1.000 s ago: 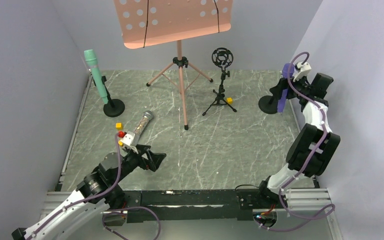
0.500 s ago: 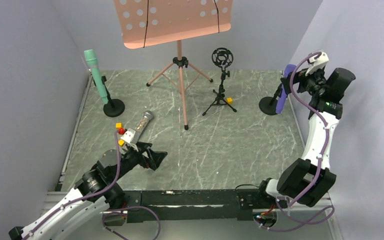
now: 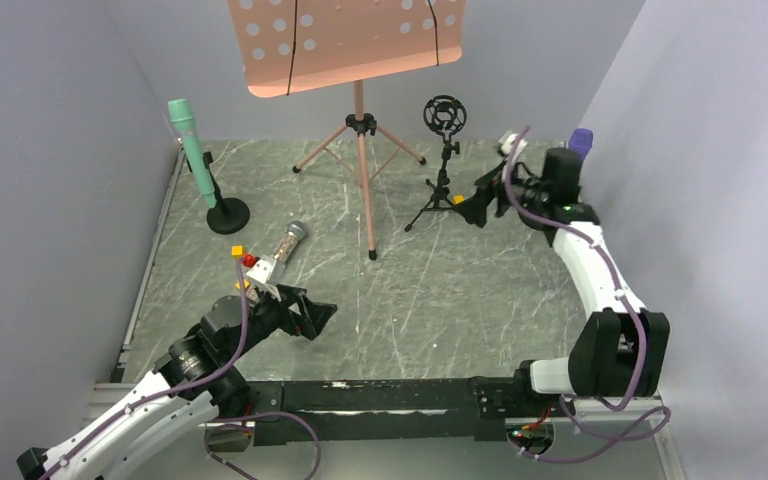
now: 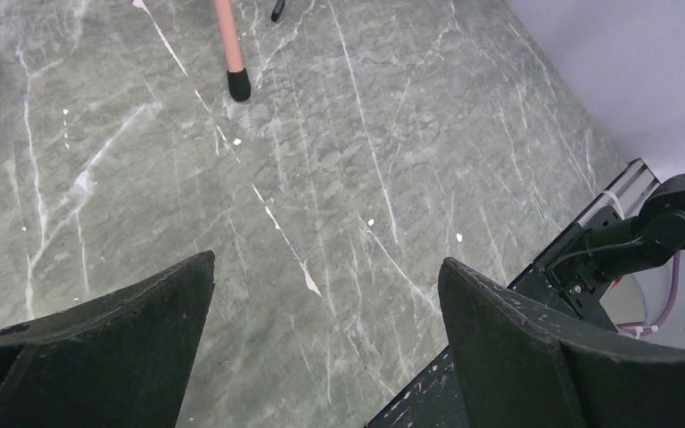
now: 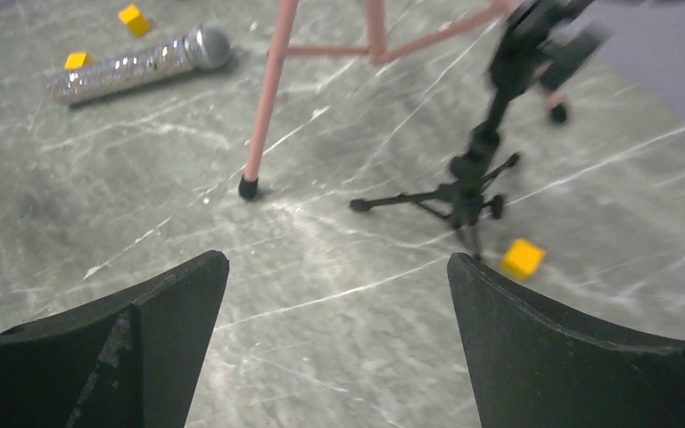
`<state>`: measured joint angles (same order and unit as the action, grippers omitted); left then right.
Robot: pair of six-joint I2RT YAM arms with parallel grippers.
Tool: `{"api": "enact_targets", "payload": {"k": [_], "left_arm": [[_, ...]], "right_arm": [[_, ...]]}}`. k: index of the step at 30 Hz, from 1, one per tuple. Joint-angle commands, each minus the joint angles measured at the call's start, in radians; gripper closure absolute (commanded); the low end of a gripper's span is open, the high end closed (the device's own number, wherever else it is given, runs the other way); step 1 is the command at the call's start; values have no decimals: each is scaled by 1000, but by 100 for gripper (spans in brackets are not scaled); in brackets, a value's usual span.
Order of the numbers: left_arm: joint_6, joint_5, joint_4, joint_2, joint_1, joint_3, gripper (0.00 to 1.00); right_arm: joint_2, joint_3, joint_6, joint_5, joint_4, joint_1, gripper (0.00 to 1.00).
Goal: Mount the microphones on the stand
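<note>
**Microphones on a marbled bench, both grippers wide apart**

Grey-green marbled bench [image 3: 440,290] seen from above, with a robot arm at each near corner. A mint green microphone [image 3: 192,150] stands tilted in a round black base [image 3: 228,215] at the far left. A glittery silver microphone [image 3: 285,245] lies flat on the bench at left of centre, its grey mesh head pointing away from the arms. Touching nothing, the left gripper [image 3: 316,320] hangs low over the bench, on the near side of the silver microphone and apart from it. Its jaws are spread wide and empty. At the far right, only the head of a purple microphone [image 3: 581,138] shows, upright behind the right arm; what carries it is hidden. The right gripper [image 3: 478,203] reaches toward the middle of the bench, jaws also wide apart and empty, just beside a small tripod [image 3: 440,205] that bears a black shock mount [image 3: 446,114]. A yellow block [image 3: 458,200] lies by the tripod's feet. A pink music stand [image 3: 358,120] rises at the far centre.
</note>
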<state>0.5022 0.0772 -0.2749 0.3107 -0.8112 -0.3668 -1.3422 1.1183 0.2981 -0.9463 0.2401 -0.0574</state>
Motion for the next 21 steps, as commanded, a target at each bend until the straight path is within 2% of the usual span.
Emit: {"api": "enact_targets", "payload": {"k": [1, 6, 12, 16, 21], "left_arm": [[25, 14, 47, 26, 0, -35, 1], [34, 32, 58, 61, 0, -47, 1], [29, 44, 68, 120, 1, -69, 1], [26, 47, 72, 152, 0, -82, 1], [25, 69, 86, 172, 0, -86, 1]], "right_arm": [[-49, -110, -117, 214, -330, 108, 0], [-176, -142, -328, 482, -571, 178, 0], [-247, -200, -389, 617, -856, 229, 7], [-297, -174, -419, 616, -921, 234, 16], [-359, -133, -431, 601, -951, 247, 38]]}}
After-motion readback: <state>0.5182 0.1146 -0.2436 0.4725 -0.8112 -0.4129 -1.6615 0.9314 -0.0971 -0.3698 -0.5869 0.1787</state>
